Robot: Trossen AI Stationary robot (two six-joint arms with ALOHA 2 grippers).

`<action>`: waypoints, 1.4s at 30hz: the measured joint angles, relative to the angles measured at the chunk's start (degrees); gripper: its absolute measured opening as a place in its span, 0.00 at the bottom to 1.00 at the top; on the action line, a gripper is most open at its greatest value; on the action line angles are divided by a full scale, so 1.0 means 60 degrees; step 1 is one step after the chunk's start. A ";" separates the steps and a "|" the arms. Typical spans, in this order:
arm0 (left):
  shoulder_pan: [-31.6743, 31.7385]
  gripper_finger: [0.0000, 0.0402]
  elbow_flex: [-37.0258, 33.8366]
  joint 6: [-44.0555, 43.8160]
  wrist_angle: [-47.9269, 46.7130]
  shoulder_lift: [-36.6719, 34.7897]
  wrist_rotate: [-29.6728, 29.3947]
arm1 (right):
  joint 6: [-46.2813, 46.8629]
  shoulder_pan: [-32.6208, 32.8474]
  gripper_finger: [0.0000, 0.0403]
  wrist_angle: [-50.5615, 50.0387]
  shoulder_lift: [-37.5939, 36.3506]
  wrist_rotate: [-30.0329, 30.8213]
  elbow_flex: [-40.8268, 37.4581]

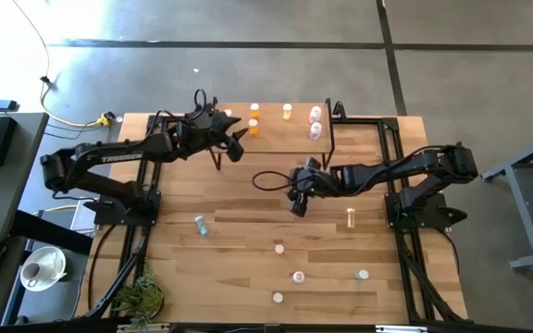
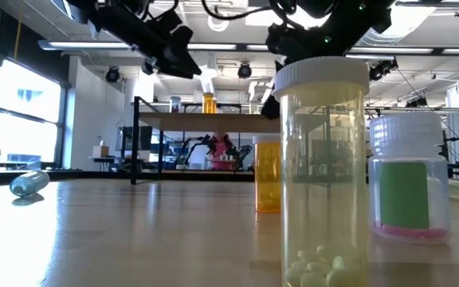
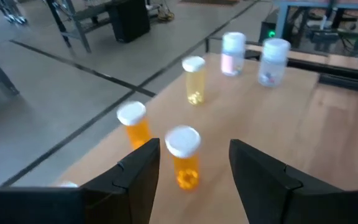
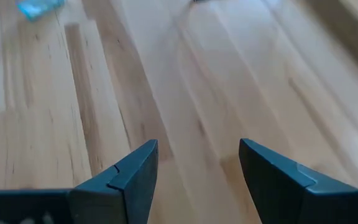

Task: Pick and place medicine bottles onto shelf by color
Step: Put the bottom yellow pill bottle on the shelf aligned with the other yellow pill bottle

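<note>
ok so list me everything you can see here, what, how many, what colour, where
table: 1, light wood, under both arms
shelf: 1, light wood top, black legs, far edge of the table
orange bottles: 2, orange, left end of the shelf
yellow bottle: 1, yellow, middle of the shelf
pale bottles: 2, pinkish-white, right end of the shelf
loose bottles: 6, one blue-grey on its side, one yellow, four showing only white caps, near half of the table
plant: 1, green, near left corner of the table
left gripper: 1, dark, jaws open and short of an orange bottle
right gripper: 1, dark, jaws open over bare table
</note>
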 joint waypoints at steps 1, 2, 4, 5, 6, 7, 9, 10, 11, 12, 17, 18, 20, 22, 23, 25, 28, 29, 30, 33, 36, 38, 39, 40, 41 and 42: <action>-0.0091 0.46 0.0000 -0.0018 -0.0213 -0.0109 0.0000 | 0.0224 0.0000 0.54 -0.0195 -0.0001 -0.0004 0.0000; -0.0197 0.46 0.0000 -0.0017 -0.0382 -0.0211 -0.0001 | 0.0414 0.0001 0.54 -0.0394 -0.0001 -0.0005 -0.0001; -0.0449 0.46 0.0003 -0.0018 -0.0589 -0.0351 -0.0001 | 0.0778 0.0000 0.54 -0.0794 -0.0003 -0.0001 0.0000; -0.0574 0.46 0.0004 -0.0003 -0.0740 -0.0395 -0.0001 | 0.0956 0.0000 0.54 -0.0976 -0.0005 -0.0001 0.0000; -0.0696 0.46 0.0004 0.0056 -0.0922 -0.0439 0.0004 | 0.1126 0.0000 0.54 -0.1153 -0.0005 -0.0001 0.0000; -0.0816 0.46 0.0004 0.0132 -0.1080 -0.0476 0.0003 | 0.1290 0.0000 0.54 -0.1317 -0.0005 -0.0001 0.0000; -0.1065 0.46 0.0004 0.0200 -0.1284 -0.0511 0.0003 | 0.1534 0.0000 0.54 -0.1637 -0.0008 -0.0002 -0.0003; -0.1181 0.46 0.0004 0.0196 -0.1428 -0.0510 0.0003 | 0.1631 0.0000 0.54 -0.1771 -0.0008 -0.0002 0.0000; -0.1308 0.46 0.0004 0.0152 -0.1594 -0.0507 0.0003 | 0.1710 0.0000 0.54 -0.1900 -0.0008 -0.0001 -0.0003; -0.1441 0.46 0.0004 0.0121 -0.1702 -0.0507 0.0000 | 0.1786 0.0002 0.54 -0.2031 -0.0008 -0.0001 0.0000; -0.2186 0.46 0.0004 -0.0056 -0.2328 -0.0507 0.0006 | 0.1827 0.0191 0.54 -0.2399 -0.0008 -0.0001 -0.0003; -0.2346 0.46 0.0004 -0.0135 -0.2406 -0.0507 0.0006 | 0.1780 0.0260 0.54 -0.2413 -0.0008 -0.0002 0.0000; -0.2671 0.46 0.0004 -0.0279 -0.2573 -0.0507 0.0003 | 0.1608 0.0421 0.54 -0.2431 -0.0012 -0.0023 -0.0001; -0.2983 0.46 0.0004 -0.0372 -0.2701 -0.0507 0.0007 | 0.1383 0.0591 0.54 -0.2433 -0.0013 -0.0212 -0.0001; -0.3133 0.46 0.0004 -0.0414 -0.2787 -0.0507 0.0005 | 0.1238 0.0682 0.54 -0.2428 -0.0015 -0.0346 -0.0002; -0.3393 0.46 0.0004 -0.0573 -0.3004 -0.0507 0.0010 | 0.0937 0.0882 0.54 -0.2327 -0.0015 -0.0785 -0.0003; -0.3710 0.46 0.0004 -0.0885 -0.3351 -0.0507 0.0010 | 0.0347 0.1206 0.54 -0.1804 -0.0015 -0.1422 -0.0003; -0.3799 0.46 0.0004 -0.1035 -0.3441 -0.0503 0.0009 | 0.0183 0.1314 0.54 -0.1576 -0.0019 -0.1666 -0.0001; -0.3882 0.46 0.0004 -0.1191 -0.3493 -0.0503 0.0008 | 0.0041 0.1421 0.54 -0.1353 -0.0023 -0.1921 -0.0001; -0.4123 0.46 0.0004 -0.1562 -0.3545 -0.0503 0.0003 | -0.0247 0.1755 0.54 -0.0693 -0.0023 -0.2570 -0.0003; -0.4397 0.46 0.0004 -0.1911 -0.3542 -0.0503 0.0003 | -0.0428 0.2073 0.54 0.0220 -0.0023 -0.2840 -0.0003; -0.4600 0.46 0.0004 -0.2175 -0.3538 -0.0503 0.0005 | -0.0558 0.2243 0.54 0.0851 -0.0023 -0.2896 -0.0003; -0.4699 0.46 0.0004 -0.2294 -0.3540 -0.0503 0.0007 | -0.0571 0.2314 0.54 0.1135 -0.0023 -0.2948 -0.0003; -0.4801 0.46 0.0004 -0.2417 -0.3539 -0.0503 0.0005 | -0.0575 0.2370 0.54 0.1420 -0.0023 -0.3004 -0.0003; -0.4902 0.46 0.0004 -0.2532 -0.3538 -0.0503 0.0003 | -0.0568 0.2416 0.54 0.1668 -0.0023 -0.3066 0.0000; -0.5005 0.46 0.0004 -0.2654 -0.3538 -0.0503 0.0003 | -0.0564 0.2457 0.54 0.1879 -0.0020 -0.3146 -0.0003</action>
